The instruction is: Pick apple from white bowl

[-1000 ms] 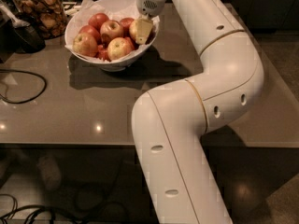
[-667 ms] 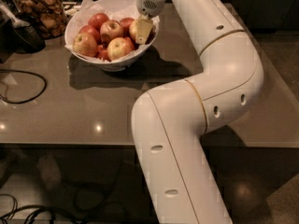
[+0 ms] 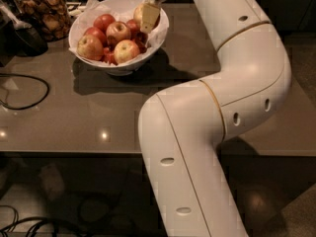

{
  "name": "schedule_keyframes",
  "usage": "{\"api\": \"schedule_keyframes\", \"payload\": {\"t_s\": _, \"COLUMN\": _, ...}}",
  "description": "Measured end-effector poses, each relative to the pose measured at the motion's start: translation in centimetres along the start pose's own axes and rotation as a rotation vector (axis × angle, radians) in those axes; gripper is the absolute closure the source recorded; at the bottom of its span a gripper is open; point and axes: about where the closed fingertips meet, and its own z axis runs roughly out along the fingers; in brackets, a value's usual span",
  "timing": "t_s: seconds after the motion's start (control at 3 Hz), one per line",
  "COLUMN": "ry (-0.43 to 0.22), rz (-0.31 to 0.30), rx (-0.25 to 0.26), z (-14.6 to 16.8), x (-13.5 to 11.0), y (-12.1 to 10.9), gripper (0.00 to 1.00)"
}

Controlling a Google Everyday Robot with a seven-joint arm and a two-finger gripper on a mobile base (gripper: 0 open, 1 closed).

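The white bowl (image 3: 157, 36) lined with crumpled white paper stands at the back left of the grey table and holds several apples. My gripper (image 3: 147, 15) hangs from the white arm over the bowl's right side. It is shut on a pale yellow-orange apple (image 3: 138, 11), which it holds just above the other fruit. One cream fingertip (image 3: 150, 17) covers most of that apple. Redder apples lie below and to the left, among them one (image 3: 126, 51) at the front and one (image 3: 90, 47) at the left.
A glass jar of brown snacks (image 3: 43, 11) stands left of the bowl, with a dark object (image 3: 22, 36) beside it. A black cable (image 3: 24, 90) loops on the table's left. The arm's large white links (image 3: 232, 83) fill the right half of the view.
My gripper has risen a little from among the apples at the bowl's right side, and the pale apple has come up with it. The bowl and the other apples have not moved.
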Motion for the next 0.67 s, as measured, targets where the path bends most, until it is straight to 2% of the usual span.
{"api": "schedule_keyframes", "payload": {"t_s": 0.33, "ry": -0.003, "rz": 0.008, "rx": 0.020, "z": -1.9, "x": -0.6, "y": 0.2, "gripper": 1.00}}
{"api": "schedule_keyframes", "payload": {"t_s": 0.67, "ry": -0.057, "rz": 0.008, "rx": 0.022, "z": -4.9, "x": -1.3, "y": 1.0, "gripper": 1.00}}
